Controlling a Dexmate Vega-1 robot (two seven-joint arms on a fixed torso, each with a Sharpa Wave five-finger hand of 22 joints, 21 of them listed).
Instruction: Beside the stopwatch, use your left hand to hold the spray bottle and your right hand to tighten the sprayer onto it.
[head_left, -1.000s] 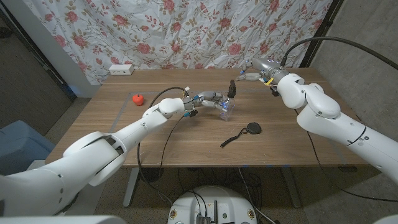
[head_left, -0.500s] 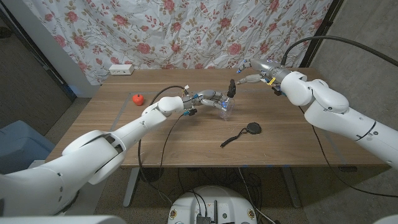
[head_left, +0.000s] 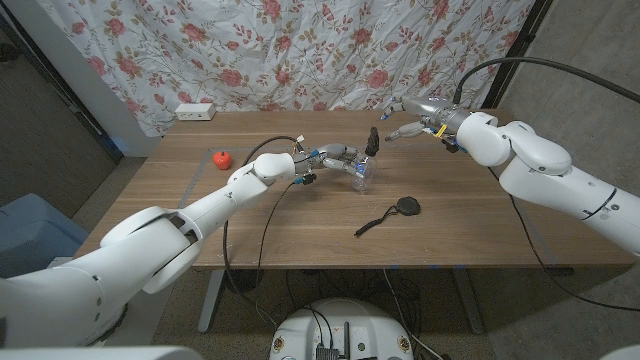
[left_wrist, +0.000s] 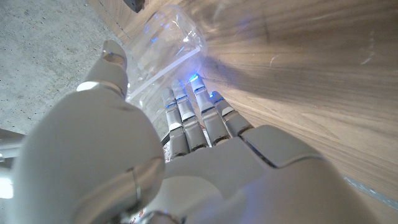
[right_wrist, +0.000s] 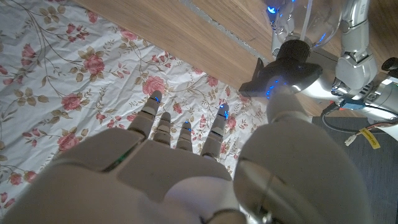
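Already upright mid-table: clear spray bottle (head_left: 362, 176), black sprayer (head_left: 372, 141) seated on its neck. Stopwatch (head_left: 406, 206) lies just beside it on the near side, cord trailing toward the table's near edge, so the work is being done where the task asks.

Left hand (head_left: 336, 159) wraps the bottle's body from the side; left wrist view shows fingers (left_wrist: 194, 121) laid against the clear wall. Likely a bracing hold, low on the body to leave the sprayer free and stop the bottle spinning under a twist.

Right hand (head_left: 408, 120) hovers near the sprayer but apart from it, holding nothing, fingers loosely spread. In the right wrist view the thumb reaches toward the black cap. Judged: lining up to grip; tightening not yet begun.

Red object (head_left: 222, 158) and white power strip (head_left: 195, 111) sit well off to the left, uninvolved.
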